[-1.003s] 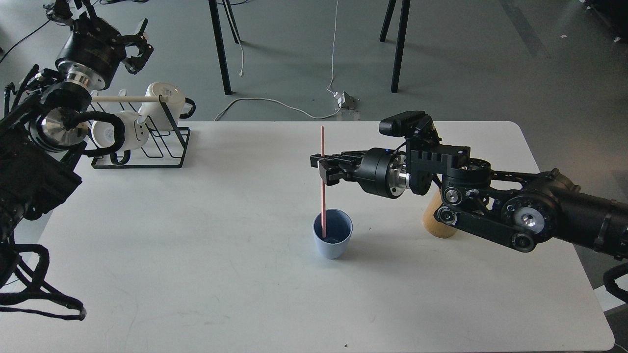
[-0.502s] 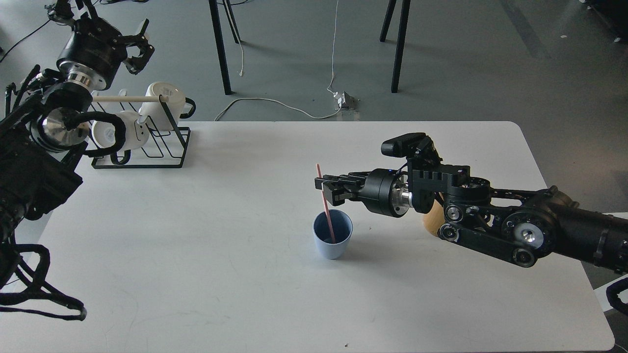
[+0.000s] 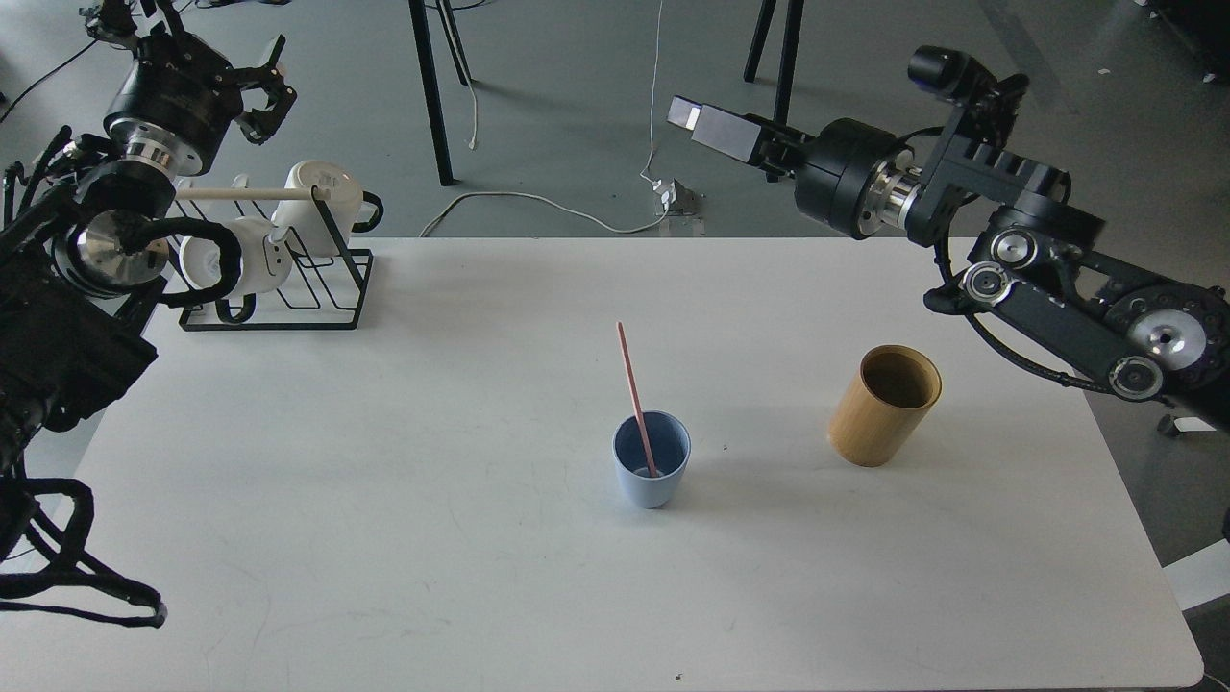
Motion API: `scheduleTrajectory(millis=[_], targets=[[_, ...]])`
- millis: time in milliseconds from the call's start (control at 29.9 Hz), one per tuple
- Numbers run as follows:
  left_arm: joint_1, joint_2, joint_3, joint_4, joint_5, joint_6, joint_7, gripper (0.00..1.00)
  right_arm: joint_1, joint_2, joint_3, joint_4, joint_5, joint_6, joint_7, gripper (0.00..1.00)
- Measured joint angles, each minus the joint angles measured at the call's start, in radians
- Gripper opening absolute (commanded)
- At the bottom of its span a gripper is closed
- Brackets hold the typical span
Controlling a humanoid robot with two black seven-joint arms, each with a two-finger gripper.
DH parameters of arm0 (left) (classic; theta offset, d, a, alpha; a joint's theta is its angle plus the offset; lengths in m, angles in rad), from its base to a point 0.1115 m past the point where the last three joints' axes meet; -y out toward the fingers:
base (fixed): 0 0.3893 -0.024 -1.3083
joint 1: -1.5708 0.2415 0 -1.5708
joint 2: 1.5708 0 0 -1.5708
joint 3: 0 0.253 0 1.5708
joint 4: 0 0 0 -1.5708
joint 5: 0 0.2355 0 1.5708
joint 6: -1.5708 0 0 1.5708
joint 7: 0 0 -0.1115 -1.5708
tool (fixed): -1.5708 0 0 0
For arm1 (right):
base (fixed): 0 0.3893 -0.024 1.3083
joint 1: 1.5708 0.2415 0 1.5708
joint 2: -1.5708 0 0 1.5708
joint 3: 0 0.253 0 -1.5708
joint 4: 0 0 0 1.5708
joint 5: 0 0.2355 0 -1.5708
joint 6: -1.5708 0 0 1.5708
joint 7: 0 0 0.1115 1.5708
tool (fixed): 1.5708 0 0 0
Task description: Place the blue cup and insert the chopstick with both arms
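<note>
The light-blue cup (image 3: 651,473) stands upright on the white table (image 3: 384,461), a little right of the middle. The pink chopstick (image 3: 632,389) stands in it with its lower end on the cup's bottom, leaning up and to the left. Nothing holds it. My right gripper (image 3: 688,114) is high above the table's far edge, far from the cup. Its fingers overlap into one dark block, and nothing shows in them. My left gripper (image 3: 272,85) is at the far left above the mug rack, fingers spread and empty.
A tan bamboo holder (image 3: 882,407) stands upright to the right of the cup. A black wire rack (image 3: 288,279) with white mugs (image 3: 322,197) and a pale wooden rod stands at the table's back left corner. Chair legs and cables lie on the floor beyond.
My right gripper let go of the pink chopstick, which now leans in the cup. The right arm rose up and back to the right, uncovering the tan holder. The left arm stayed put.
</note>
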Motion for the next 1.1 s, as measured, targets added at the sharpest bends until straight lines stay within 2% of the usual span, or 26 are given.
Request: scheduleTrajectory(millis=[67,234,401,602,836,970,1104], targets=[[0.0,-0.003,-0.001,0.0,0.0,0.0,0.0,0.99,-0.001,-0.022,0.035,-0.011,0.107,0.001,0.02,0.99],[0.002,-0.011,-0.024,-0.001,-0.007,0.0,0.0,0.99,-0.001,-0.039,0.1,-0.136,0.412,0.007,0.108,0.99],[0.004,-0.033,-0.039,-0.007,-0.048,0.0,0.0,0.99,-0.004,-0.04,0.199,-0.256,0.747,0.042,0.15,0.99],[0.004,-0.052,-0.04,-0.009,-0.062,0.0,0.001,0.99,-0.018,-0.039,0.258,-0.384,1.082,0.093,0.144,0.99],[0.0,-0.08,-0.043,-0.008,-0.078,0.0,0.001,0.99,-0.03,0.014,0.278,-0.674,1.322,0.307,0.14,0.99],[0.008,-0.095,-0.043,-0.008,-0.12,0.0,0.0,0.99,-0.038,0.049,0.278,-0.729,1.459,0.348,0.131,0.99],[0.008,-0.101,-0.043,-0.007,-0.142,0.0,0.0,0.99,-0.058,0.056,0.281,-0.735,1.493,0.358,0.135,0.99]])
